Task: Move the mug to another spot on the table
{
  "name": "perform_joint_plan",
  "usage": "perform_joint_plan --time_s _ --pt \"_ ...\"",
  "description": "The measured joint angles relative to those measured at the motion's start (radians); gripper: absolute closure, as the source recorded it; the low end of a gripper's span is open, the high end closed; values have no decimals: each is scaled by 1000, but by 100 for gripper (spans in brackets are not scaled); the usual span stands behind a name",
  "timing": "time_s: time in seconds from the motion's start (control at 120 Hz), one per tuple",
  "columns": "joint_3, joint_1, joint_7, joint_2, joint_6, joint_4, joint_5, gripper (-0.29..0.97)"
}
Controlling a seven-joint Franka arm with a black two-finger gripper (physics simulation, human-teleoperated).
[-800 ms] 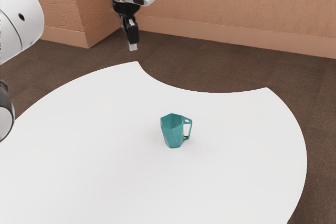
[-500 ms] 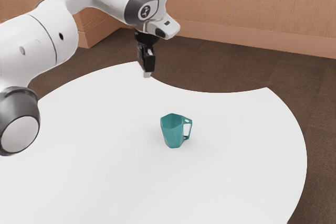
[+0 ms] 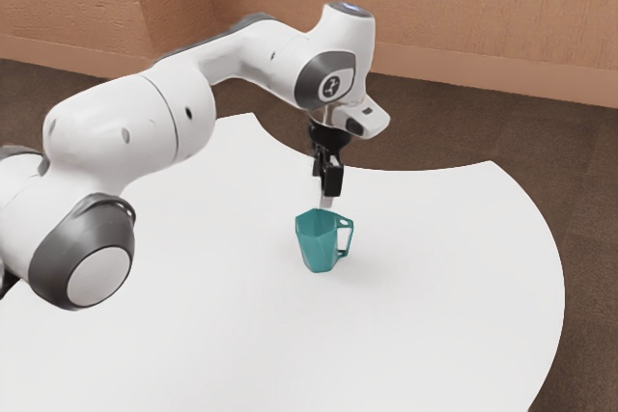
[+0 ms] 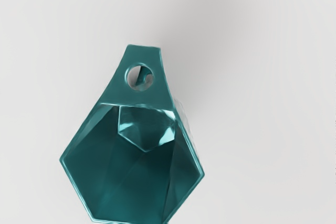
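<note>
A teal faceted mug (image 3: 319,243) stands upright near the middle of the white table (image 3: 183,306), its handle (image 3: 345,236) toward the exterior view's right. My black gripper (image 3: 325,198) hangs pointing down just above the mug's rim, open, holding nothing and apart from the mug. From the hand's camera I look straight down into the mug (image 4: 131,177), with its pierced handle (image 4: 140,74) sticking out from the rim over bare white tabletop.
The table has a curved cut-out edge (image 3: 386,169) just behind the gripper, with brown floor (image 3: 483,123) beyond. White tabletop stretches all around the mug. The arm's bulky links (image 3: 126,151) reach over the exterior view's left half.
My arm has swung from the far upper left, beyond the table's edge, down and to the exterior view's right, bringing the gripper right over the mug. The mug has not moved.
</note>
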State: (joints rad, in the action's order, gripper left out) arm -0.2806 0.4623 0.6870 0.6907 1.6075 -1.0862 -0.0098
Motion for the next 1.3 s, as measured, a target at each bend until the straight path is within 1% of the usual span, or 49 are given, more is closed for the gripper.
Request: perform_joint_plan --time_s 0.117,0.242,0.358,0.475,0.667,0.792,1.0,1.067,1.208,1.3 --pt "3 -16 -3 52 34 31 -55 0" --pt "4 -41 -3 121 99 49 -125 0" --pt "26 -74 -3 183 161 91 -160 0" --pt "39 -106 -3 231 207 119 -173 0" --pt "68 -141 8 274 261 141 -179 0" --pt "81 -140 19 269 271 120 -182 0" --pt "80 -135 41 250 233 85 -180 0" --pt "80 -134 50 247 218 83 -176 6" --pt "77 -129 72 242 186 83 -171 27" --pt "77 -128 86 238 171 83 -170 39"
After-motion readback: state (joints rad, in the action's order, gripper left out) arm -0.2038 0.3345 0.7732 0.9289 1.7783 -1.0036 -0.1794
